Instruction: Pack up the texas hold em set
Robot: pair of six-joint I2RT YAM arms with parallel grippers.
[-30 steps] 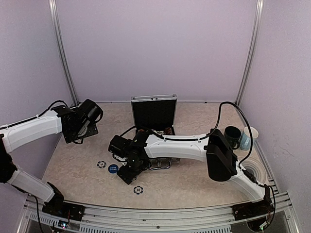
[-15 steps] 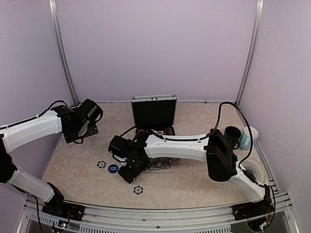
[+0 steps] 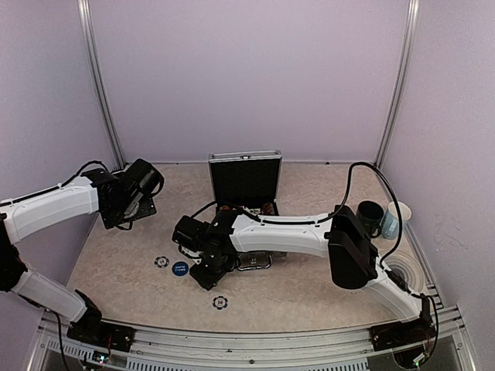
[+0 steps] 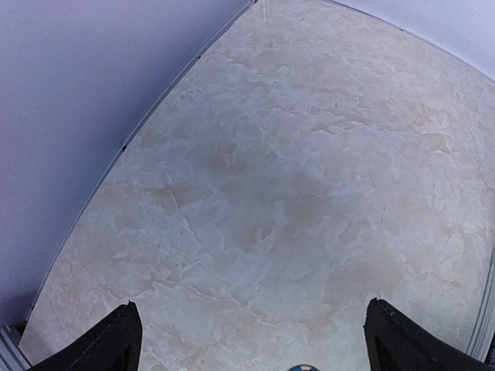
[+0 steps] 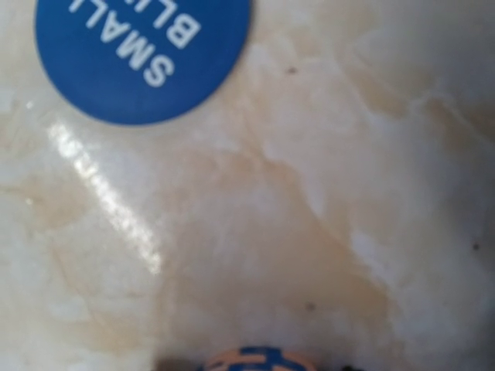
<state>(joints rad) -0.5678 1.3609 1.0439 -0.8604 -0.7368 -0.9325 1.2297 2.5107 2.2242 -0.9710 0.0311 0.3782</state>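
Case (image 3: 244, 179) open, contents mostly hidden.

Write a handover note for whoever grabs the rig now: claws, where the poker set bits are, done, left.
Left claw: open, empty, over the table at far left.
Right claw: low beside the blue small-blind button, which lies flat on the table; open or shut unclear.
Case: open, lid upright, mid-table; its tray mostly hidden by the right arm.
Loose: the button, a chip left of it, a chip near the front edge.
Done: case contents not readable.
Left: button and both chips into the case, close lid.
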